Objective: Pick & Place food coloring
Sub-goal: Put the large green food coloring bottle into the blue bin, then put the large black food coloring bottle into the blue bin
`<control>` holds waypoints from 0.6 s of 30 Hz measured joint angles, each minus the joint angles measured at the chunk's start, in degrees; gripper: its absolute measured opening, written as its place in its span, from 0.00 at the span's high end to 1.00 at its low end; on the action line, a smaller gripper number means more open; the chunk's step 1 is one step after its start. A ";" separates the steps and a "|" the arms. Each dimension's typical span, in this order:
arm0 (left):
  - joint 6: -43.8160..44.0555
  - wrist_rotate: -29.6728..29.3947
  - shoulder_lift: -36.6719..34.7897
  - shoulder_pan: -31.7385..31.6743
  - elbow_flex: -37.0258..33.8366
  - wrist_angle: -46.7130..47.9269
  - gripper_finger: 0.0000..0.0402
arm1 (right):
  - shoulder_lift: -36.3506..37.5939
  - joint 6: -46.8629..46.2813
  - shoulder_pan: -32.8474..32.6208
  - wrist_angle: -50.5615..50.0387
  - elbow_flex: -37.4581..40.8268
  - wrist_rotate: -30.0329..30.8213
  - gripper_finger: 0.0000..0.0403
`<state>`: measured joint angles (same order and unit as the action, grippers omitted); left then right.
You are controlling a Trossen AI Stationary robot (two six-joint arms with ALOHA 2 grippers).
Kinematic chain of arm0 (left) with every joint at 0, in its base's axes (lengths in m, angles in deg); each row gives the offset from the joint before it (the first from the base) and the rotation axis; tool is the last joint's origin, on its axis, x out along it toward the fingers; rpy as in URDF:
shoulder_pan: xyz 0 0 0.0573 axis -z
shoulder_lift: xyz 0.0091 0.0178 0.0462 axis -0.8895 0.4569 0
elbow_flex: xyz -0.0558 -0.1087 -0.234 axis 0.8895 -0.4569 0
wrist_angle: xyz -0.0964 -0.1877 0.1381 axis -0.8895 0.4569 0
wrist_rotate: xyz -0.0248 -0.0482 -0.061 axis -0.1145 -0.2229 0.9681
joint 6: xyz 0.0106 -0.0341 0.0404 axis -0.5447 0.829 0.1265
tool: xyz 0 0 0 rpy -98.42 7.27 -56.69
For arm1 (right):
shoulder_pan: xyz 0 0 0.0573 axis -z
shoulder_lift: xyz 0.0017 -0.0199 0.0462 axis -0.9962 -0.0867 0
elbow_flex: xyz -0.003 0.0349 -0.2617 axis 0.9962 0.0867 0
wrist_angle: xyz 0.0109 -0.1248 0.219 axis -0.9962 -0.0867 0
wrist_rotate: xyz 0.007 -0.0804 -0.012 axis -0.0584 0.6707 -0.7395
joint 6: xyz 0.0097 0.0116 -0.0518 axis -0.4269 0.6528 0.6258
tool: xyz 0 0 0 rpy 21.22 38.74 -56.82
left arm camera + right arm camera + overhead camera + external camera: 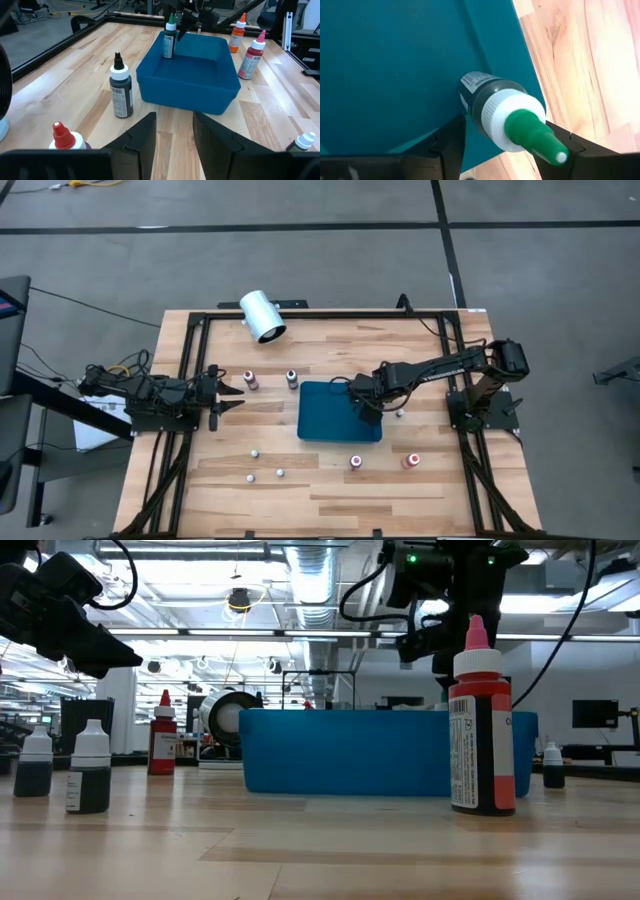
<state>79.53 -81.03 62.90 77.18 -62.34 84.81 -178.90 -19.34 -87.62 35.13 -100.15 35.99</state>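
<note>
A green-capped food coloring bottle (pixel 505 112) stands upright inside the blue tray (pixel 320 425), in a corner by its right wall; the left wrist view shows this bottle (pixel 169 42) too. My right gripper (pixel 365 408) hangs over it, pointing steeply down and open. Its fingers (pixel 447 145) stand on either side of the bottle's white collar. More food coloring bottles stand on the table: a black-capped one (pixel 120 92), a red-capped one (pixel 62 137), an orange one (pixel 236 35) and a red one (pixel 251 57). My left gripper (pixel 228 393) waits open at the table's left.
A large white cylinder (pixel 263 316) lies at the far edge. Several small bottles (pixel 254 452) stand near the front left, and one more (pixel 400 414) stands to the right of the tray. A black frame runs around the table.
</note>
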 joint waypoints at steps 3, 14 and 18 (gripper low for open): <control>0.00 -0.01 0.00 0.00 0.02 -0.02 0.70 | 1.04 0.02 0.00 -1.02 -0.60 0.00 0.53; -0.13 -0.06 0.11 0.00 0.02 -0.02 0.70 | 5.03 0.07 0.00 -7.59 -5.93 0.31 0.53; -0.15 -0.04 0.13 0.00 0.04 -0.02 0.70 | 7.85 0.78 -0.15 -9.79 -8.33 0.34 0.54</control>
<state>79.37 -81.08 63.03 77.18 -62.29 84.79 -171.05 -18.55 -87.77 25.34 -108.48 36.33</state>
